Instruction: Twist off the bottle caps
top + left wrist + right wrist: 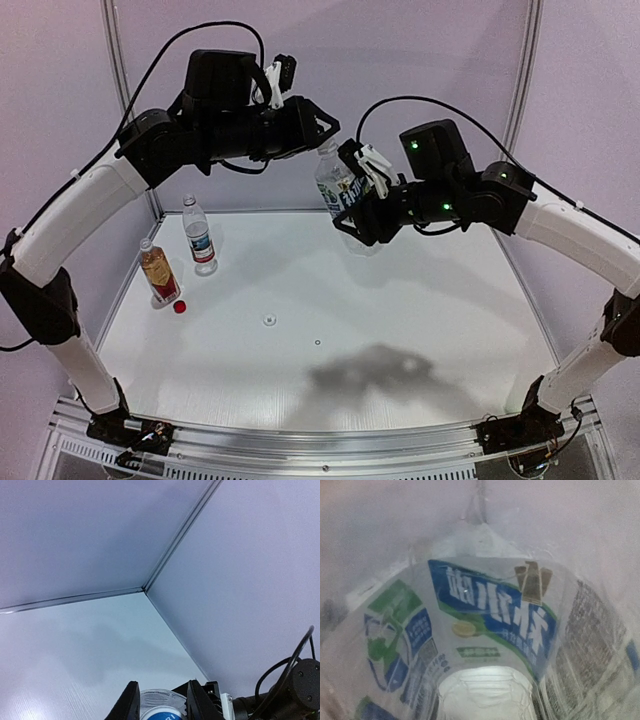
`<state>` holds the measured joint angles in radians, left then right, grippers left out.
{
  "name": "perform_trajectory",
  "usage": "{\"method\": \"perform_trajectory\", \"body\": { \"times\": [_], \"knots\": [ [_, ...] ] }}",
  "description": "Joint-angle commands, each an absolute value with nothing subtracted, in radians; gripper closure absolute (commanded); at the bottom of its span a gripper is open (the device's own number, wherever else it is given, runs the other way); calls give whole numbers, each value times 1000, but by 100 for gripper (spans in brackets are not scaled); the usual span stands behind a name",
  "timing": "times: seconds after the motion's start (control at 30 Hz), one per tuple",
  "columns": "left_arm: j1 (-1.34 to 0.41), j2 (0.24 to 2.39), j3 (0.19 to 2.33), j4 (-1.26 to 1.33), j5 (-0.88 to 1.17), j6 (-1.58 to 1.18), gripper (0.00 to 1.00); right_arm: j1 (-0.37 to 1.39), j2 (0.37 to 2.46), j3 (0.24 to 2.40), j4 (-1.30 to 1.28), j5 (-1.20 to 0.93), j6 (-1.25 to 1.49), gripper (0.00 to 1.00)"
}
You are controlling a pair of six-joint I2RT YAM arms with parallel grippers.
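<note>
Left end effector (327,132) was clenched on the whitish cap (159,696) of the green-blue bottle (331,176); in the left wrist view its two black fingers (129,705) sat one on each side of that cap, touching it; the cap was on the bottle neck, right at the tip of this end effector. Right end effector (352,195) was grasping the same bottle by its labelled body, just under the left end effector; the bottle was held up off the desk (400,300), roughly upright with a slight tilt; the right wrist view was filled by the green-blue label, blurred. Well away from both end effectors, on the left arm's side and down on the desk: blue-white-red bottle (199,235) upright; amber bottle (158,272) near it, upright; red cap (180,307) lying just beside the amber bottle's base; loose whitish cap (268,321) lying apart, below and between the two end effectors.
</note>
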<state>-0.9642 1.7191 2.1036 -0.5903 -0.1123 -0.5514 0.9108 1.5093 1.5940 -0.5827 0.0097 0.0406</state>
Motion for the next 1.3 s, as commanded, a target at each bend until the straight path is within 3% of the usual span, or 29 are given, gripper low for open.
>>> {"method": "perform_trajectory", "body": {
  "times": [0.0,0.67,1.1,1.27],
  "knots": [
    [-1023,1723,2153,-712,-189,-644,85,882,1539,1608,-606,221,103,37],
    [-1026,1670,2135,-735,-323,-777,79,887,1540,1582,-639,267,114,42],
    [-1025,1599,2029,-668,-316,-660,78,893,1492,1522,-582,145,120,42],
    [-1003,1574,1959,-752,-363,-605,76,894,1445,1467,-531,109,123,41]
  ]
}}
